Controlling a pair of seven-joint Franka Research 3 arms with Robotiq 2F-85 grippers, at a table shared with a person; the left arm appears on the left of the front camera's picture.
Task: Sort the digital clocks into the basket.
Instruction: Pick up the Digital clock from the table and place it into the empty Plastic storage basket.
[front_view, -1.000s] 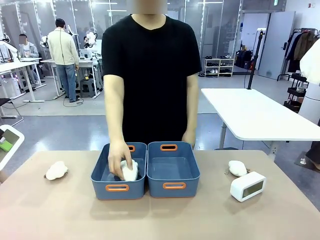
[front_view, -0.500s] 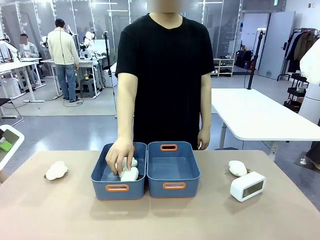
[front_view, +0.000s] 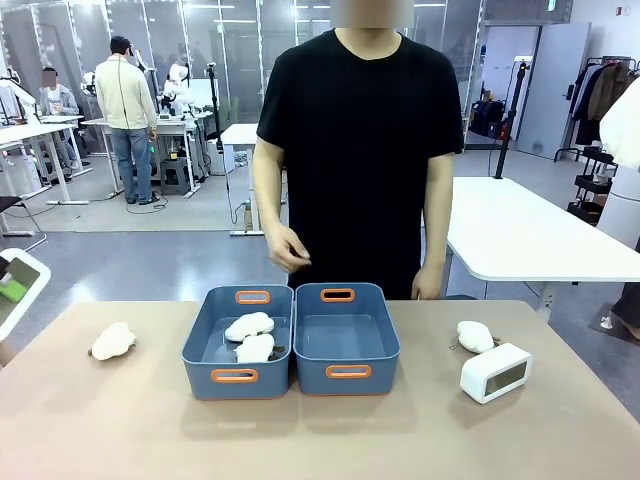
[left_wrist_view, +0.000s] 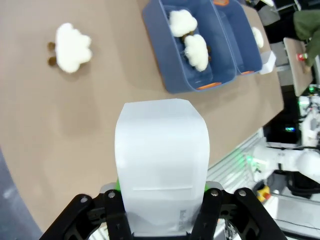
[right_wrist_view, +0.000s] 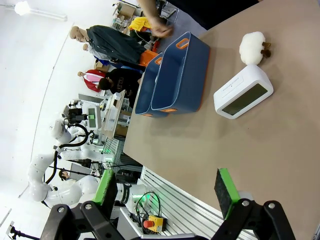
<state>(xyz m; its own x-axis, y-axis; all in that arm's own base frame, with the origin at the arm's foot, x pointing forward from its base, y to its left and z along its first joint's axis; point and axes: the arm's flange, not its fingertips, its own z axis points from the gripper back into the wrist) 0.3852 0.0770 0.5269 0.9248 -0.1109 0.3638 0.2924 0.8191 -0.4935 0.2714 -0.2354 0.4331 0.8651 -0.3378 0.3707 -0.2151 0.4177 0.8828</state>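
One digital clock (left_wrist_view: 162, 165) is clamped between the left fingers (left_wrist_view: 118, 186) and held above bare tabletop (left_wrist_view: 60, 125), short of the two baskets. The second clock (front_view: 495, 372) lies on the tabletop at the robot's right, just beside a plush toy (front_view: 475, 336) and well apart from the baskets. The right fingers (right_wrist_view: 226, 192) are spread wide with nothing between them, raised on the near side of that clock.

The right basket (front_view: 385, 370) is empty. The left basket (front_view: 200, 368) holds two plush toys (front_view: 250, 326), so the empty one is judged to be meant for the clocks. No clock has been sorted yet.

The step in hand is judged to be the carrying of the held clock. Next it would have to be brought past the left basket, over the empty one, and lowered before release. The person's hand (front_view: 290, 250) is raised clear of both baskets.
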